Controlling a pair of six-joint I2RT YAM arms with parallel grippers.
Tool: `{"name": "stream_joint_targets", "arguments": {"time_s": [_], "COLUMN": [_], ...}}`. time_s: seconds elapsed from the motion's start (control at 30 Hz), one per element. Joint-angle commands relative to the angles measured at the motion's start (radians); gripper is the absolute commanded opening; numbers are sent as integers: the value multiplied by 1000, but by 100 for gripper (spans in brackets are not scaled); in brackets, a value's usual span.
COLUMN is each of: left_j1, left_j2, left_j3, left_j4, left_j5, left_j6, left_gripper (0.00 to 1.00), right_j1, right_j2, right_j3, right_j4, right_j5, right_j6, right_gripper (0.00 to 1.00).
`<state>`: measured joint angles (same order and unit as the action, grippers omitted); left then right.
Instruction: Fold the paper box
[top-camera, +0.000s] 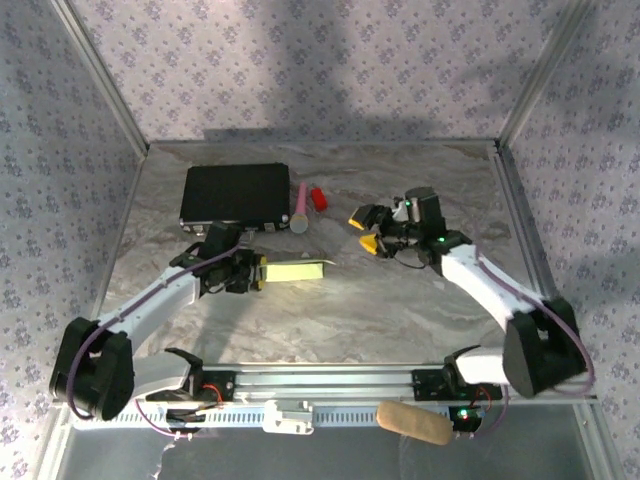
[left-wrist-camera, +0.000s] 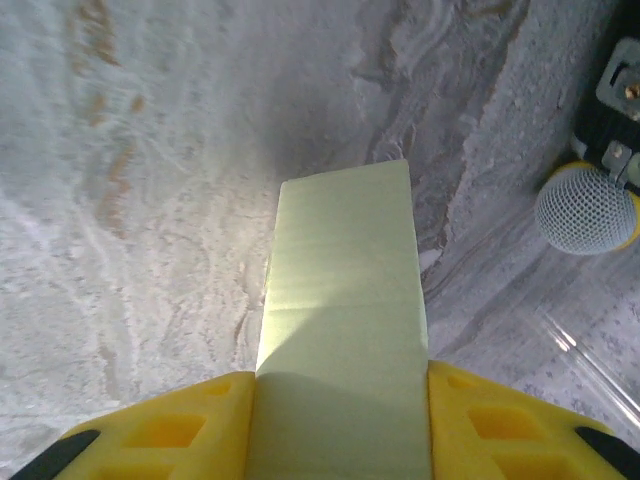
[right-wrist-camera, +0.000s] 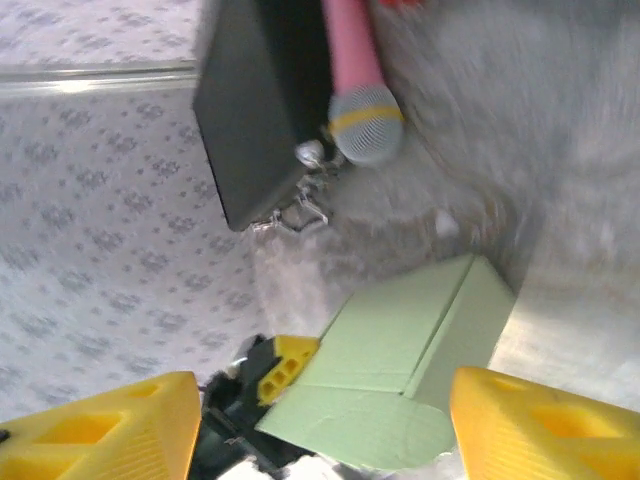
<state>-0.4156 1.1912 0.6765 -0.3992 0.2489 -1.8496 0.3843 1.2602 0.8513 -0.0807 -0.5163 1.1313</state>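
On the table (top-camera: 400, 310), left claw (top-camera: 259, 272) pinches the paper box (left-wrist-camera: 342, 290); right claw (right-wrist-camera: 322, 425), spread, sees its rounded flap (right-wrist-camera: 372, 432).

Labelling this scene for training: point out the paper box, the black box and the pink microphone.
paper box (top-camera: 297, 270), top view, middle of its pale green face.
black box (top-camera: 235, 194), top view, centre of its top.
pink microphone (top-camera: 301, 203), top view, on its handle.

You can read no text, label or number here. The paper box (left-wrist-camera: 340, 330) is plain green card, and the black box (top-camera: 235, 195) carries no sign.
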Motion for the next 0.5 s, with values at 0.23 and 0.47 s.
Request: {"name": "stream_joint_targets", "arguments": {"time_s": [0.23,0.47], "left_j1": [106,184], "left_j2": [-26,26], "left_j3": [16,46], "left_j4": [-231,-269], "left_j5": [-14,11], "left_j6": [-42,6], "left_gripper": [40,40], "right_j1": [337,509], "right_j2": [-166,81], "right_j3": [-23,146], "right_j4": [-181,-244], "right_j5": [549,648], "right_j6": [-751,-812], "right_gripper": [66,71]}}
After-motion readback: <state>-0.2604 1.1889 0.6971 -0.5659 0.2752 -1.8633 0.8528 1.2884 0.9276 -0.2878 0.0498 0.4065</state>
